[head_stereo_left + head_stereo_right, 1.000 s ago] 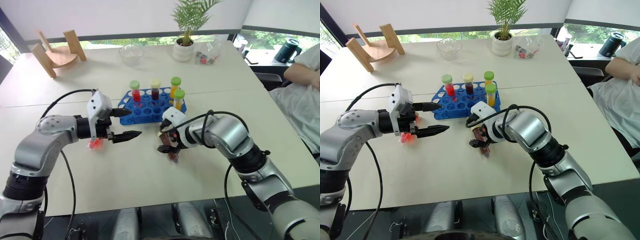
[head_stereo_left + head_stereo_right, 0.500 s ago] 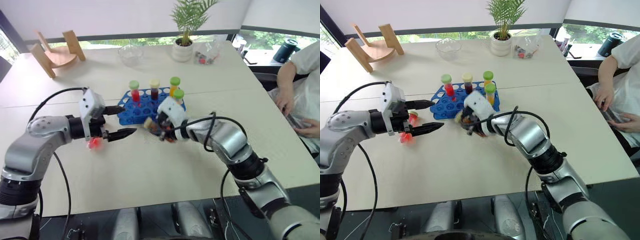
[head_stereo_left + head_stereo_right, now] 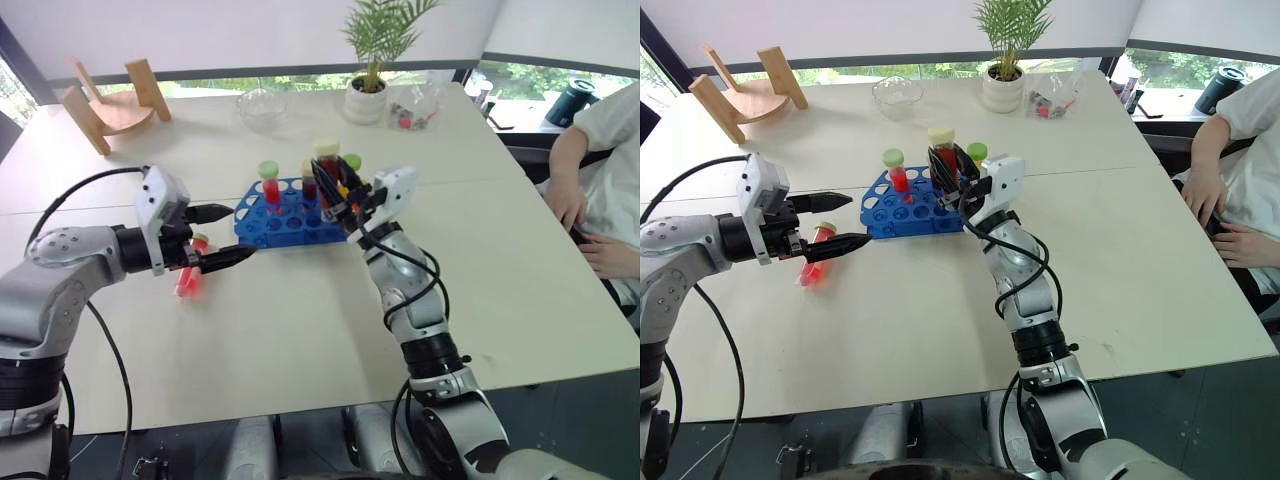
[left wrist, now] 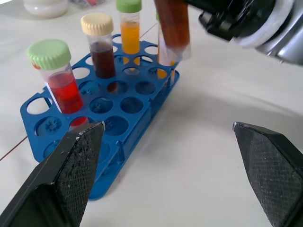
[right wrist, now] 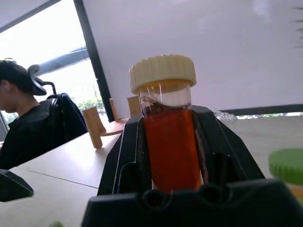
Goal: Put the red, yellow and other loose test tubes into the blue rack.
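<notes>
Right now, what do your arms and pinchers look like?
Both arms are shiny silver with black joints and loose black cables looping alongside. Each wrist carries a white boxy block. The left gripper and right gripper each have two black pointed fingers with a rough, cross-hatched surface.

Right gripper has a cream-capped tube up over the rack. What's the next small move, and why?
Probably line the tube up over an empty hole and lower it. The right gripper is shut on it, upright above the blue rack, whose near rows show free holes. A red tube lies on the table by the open left gripper.
</notes>
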